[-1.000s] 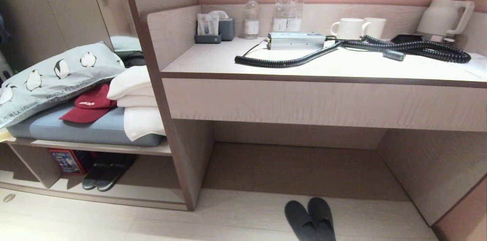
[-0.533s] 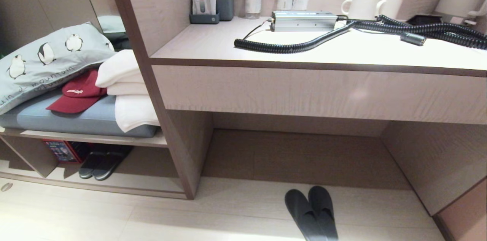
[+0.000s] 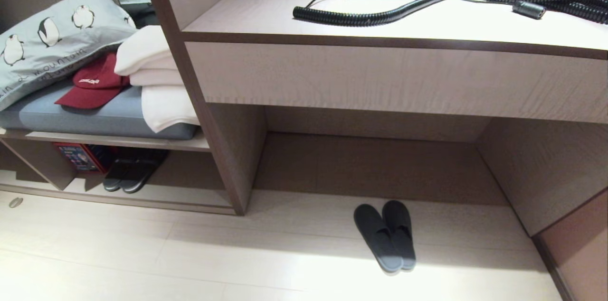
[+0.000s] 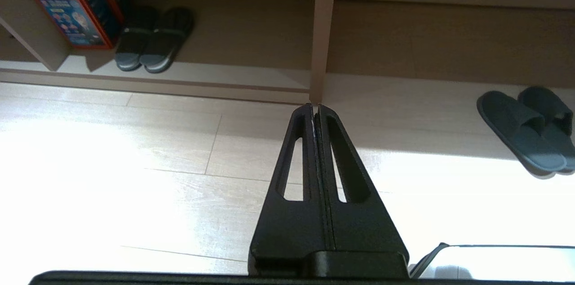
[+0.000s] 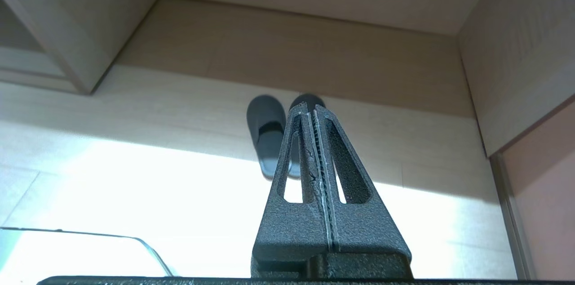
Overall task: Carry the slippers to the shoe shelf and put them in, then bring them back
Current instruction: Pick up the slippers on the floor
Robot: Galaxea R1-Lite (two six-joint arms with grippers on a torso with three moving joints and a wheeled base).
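The dark blue-grey slippers (image 3: 385, 235) lie side by side on the pale floor in front of the counter's open bay, toes toward the wall. They also show in the left wrist view as slippers (image 4: 525, 130) and in the right wrist view as slippers (image 5: 266, 134). The shoe shelf (image 3: 156, 196) is the low cubby at the left, behind an upright divider. My left gripper (image 4: 314, 106) is shut and empty above the floor. My right gripper (image 5: 311, 112) is shut and empty, some way short of the slippers. Neither arm appears in the head view.
A dark pair with white-edged soles (image 3: 133, 174) and a red box (image 3: 78, 156) sit inside the cubby. Above it lie a cushion, a red cap (image 3: 92, 85) and white towels (image 3: 159, 80). The taller counter (image 3: 394, 21) carries a coiled black hose and a silver box.
The head view has tilted downward: the counter and bottles slid up in the picture and the slippers now sit fully in view. Nothing in the scene itself has moved.
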